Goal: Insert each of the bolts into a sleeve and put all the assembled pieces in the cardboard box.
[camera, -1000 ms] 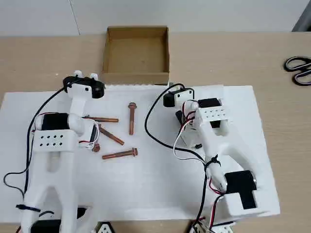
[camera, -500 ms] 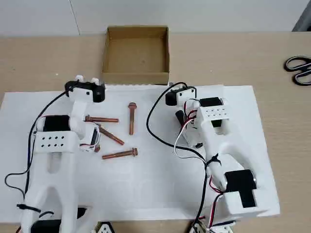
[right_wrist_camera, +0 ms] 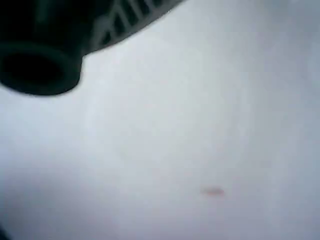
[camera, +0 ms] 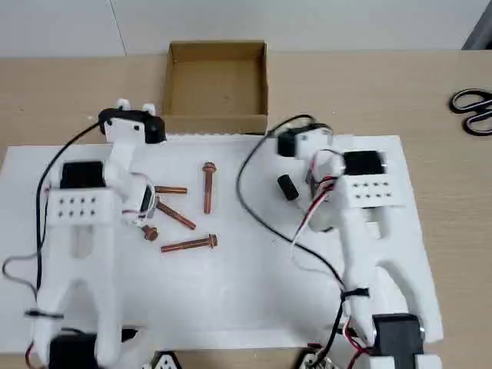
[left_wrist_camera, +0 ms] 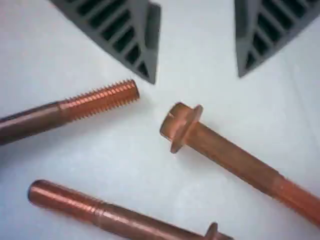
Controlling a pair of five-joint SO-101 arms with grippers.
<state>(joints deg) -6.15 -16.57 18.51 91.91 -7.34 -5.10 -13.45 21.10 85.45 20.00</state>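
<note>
The left hand hangs spread above copper flange bolts on white foam. A black sleeve touches the right hand; whether it is gripped cannot be told.

Blk-handled scissors at far right edge, upper part; white foam sheet across centre; wooden tabletop under it.

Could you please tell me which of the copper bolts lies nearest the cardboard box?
The copper-coloured metal bolt lying lengthwise toward the open brown cardboard box, its flanged head nearest the box. The other bolts lie crosswise or slanted, farther away.
</note>
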